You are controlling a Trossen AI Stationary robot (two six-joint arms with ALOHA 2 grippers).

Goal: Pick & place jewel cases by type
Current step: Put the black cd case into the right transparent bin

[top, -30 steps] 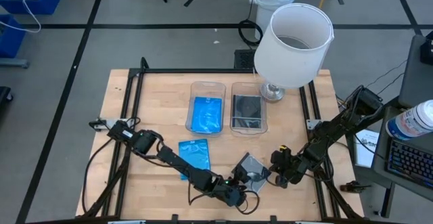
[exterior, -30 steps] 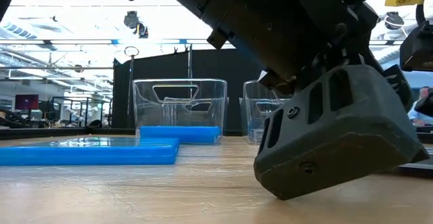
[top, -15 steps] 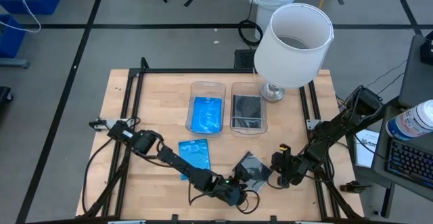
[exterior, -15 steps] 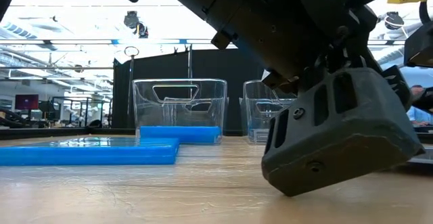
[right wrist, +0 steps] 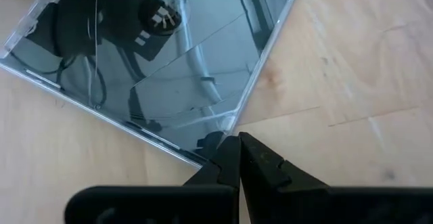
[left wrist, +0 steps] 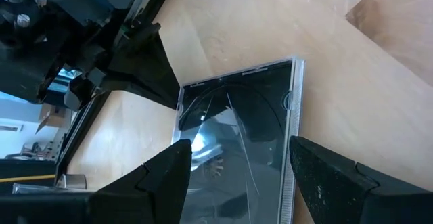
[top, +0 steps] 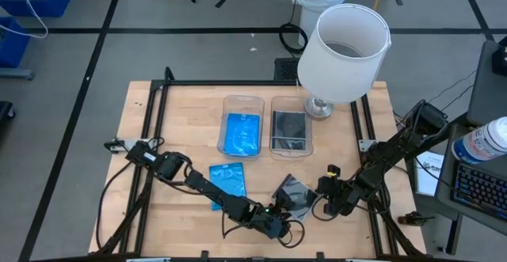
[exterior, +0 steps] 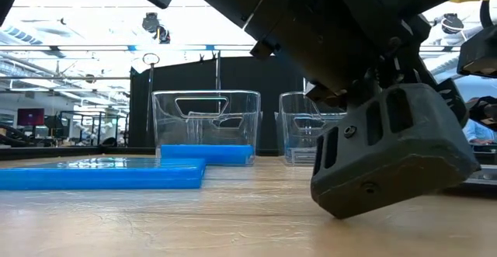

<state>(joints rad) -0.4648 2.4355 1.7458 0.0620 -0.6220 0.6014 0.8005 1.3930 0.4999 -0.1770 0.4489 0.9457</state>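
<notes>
The clear square jewel case [top: 293, 195] is lying flat on the wooden desk [top: 182, 112] near its front edge, between the two grippers. The left gripper [top: 279, 218] is sitting low over the case's near side, its fingers [left wrist: 169, 176] spread to either side of the case without closing on it. The right gripper [right wrist: 238, 158] is resting at the case's corner, its fingers pressed together with the tips just touching that edge, holding nothing. A blue jewel case [top: 228, 180] is lying on the desk just left of the clear one. Behind them, the left clear bin [top: 243, 100] is holding another blue case [top: 242, 132], and the right clear bin [top: 291, 101] is holding a dark grey case [top: 288, 126]. A white lamp [top: 344, 52] is standing beside the bins.
</notes>
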